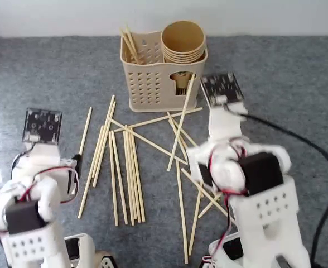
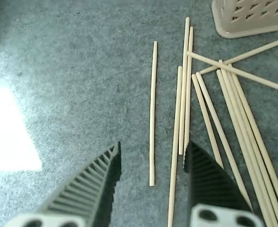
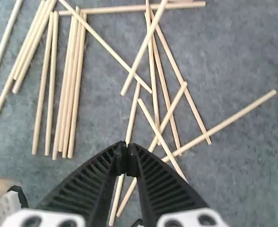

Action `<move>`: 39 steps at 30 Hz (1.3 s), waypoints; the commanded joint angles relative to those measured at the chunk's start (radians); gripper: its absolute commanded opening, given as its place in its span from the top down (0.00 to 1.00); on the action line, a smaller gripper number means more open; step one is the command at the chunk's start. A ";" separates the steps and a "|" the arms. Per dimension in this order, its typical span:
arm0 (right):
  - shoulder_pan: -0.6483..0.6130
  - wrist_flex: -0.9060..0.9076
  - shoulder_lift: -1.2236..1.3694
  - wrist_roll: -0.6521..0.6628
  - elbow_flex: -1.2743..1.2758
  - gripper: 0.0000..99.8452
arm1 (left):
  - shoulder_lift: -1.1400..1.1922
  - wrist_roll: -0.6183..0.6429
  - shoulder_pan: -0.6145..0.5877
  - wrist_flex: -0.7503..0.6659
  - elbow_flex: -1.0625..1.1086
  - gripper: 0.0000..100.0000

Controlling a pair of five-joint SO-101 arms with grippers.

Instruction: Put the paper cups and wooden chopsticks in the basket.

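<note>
Left pincer (image 2: 152, 150), jaws apart, hovers above the chopsticks (image 2: 152, 104), evidently lined up for a grasp. Right pincer (image 3: 127, 147), jaws together, points down over crossed chopsticks (image 3: 151, 87). Beyond both stands the basket (image 1: 153, 89), which already holds stacked cups (image 1: 183, 39). Both arms hover well above the table.

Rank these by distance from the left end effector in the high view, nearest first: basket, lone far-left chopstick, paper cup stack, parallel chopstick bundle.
From the left end effector:
1. Lone chopstick, its end below the fingertips.
2. Parallel chopstick bundle, mid-table, toward the other arm.
3. Basket, at the table's far side.
4. Paper cup stack, in the basket's farther compartment.
</note>
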 commanded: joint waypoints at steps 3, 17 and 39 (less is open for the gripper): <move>0.059 -0.081 -0.254 -0.011 0.259 0.99 | 0.307 -0.075 0.006 0.029 -0.186 0.79; 0.234 -0.209 -0.722 -0.006 0.540 0.99 | 0.971 -0.272 0.005 -0.054 -0.533 0.66; 0.326 -0.403 -0.473 -0.015 0.720 0.99 | 1.846 -0.267 0.057 0.026 -1.337 0.66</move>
